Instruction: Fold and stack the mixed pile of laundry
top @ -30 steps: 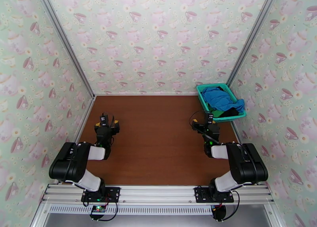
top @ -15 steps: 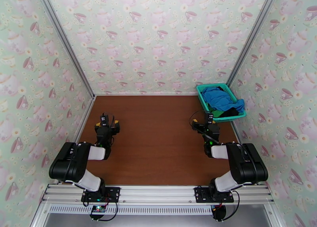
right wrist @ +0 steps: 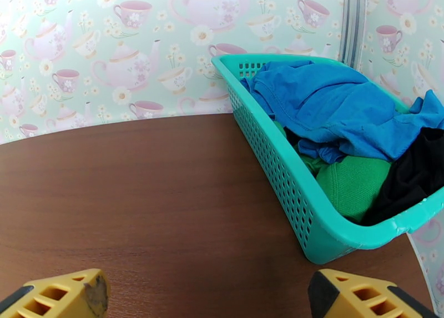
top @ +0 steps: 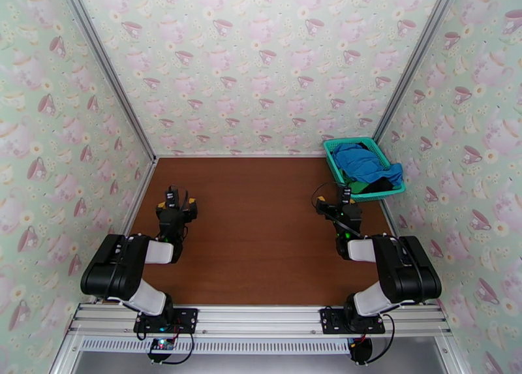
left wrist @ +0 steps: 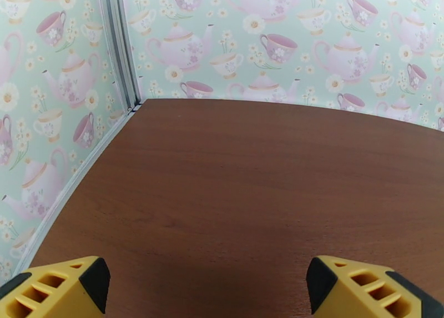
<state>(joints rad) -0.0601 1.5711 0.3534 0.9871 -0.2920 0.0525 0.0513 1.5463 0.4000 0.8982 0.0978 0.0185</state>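
Looking down from above, you've got both arms sitting low over the front half of the brown table [top: 261, 251], left gripper [top: 180, 200] on the left side and right gripper [top: 333, 198] on the right, well apart from each other. Your left jaws are spread wide with nothing between the yellow fingertips [left wrist: 61, 288], just bare wood below and the teapot wallpaper [left wrist: 266, 41] ahead. Same deal on the right: jaws spread wide, holding nothing.

The laundry pile [top: 364, 166] is all in the teal basket [right wrist: 277, 163], which is tucked into the far right corner of the table, near your right gripper, just ahead and to its right, not touching it. In there the blue shirt [right wrist: 338, 108] is bunched on top and drapes toward the right rim. The green garment [right wrist: 349, 183] sits under it at the near end, and the black garment [right wrist: 416, 175] is right beside the green, up against the near right rim. All of it crumpled, none folded yet
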